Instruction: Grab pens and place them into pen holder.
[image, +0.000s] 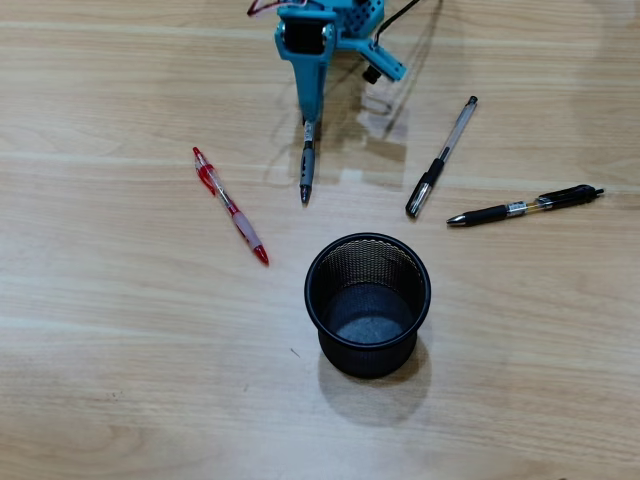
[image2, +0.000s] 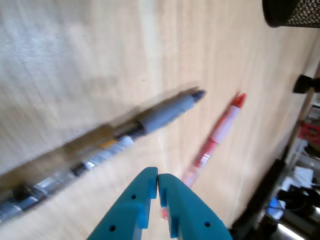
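Wood-grain table (image: 120, 380) carries a round black mesh pen holder (image: 367, 300); beyond it, four slim pens (image: 306, 168) lie flat, teal gripper (image2: 158, 184) clenched, empty, over the grey one.

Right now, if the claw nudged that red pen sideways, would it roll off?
Probably a little: the red pen is slim and round, lying flat on smooth wood. Its clip might stop it early. It looks light and stiff, so the shut gripper should move it easily.

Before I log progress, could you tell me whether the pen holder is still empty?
Empty. In the overhead view, the pen holder shows only its bare bottom, and all four pens lie on the table outside it.
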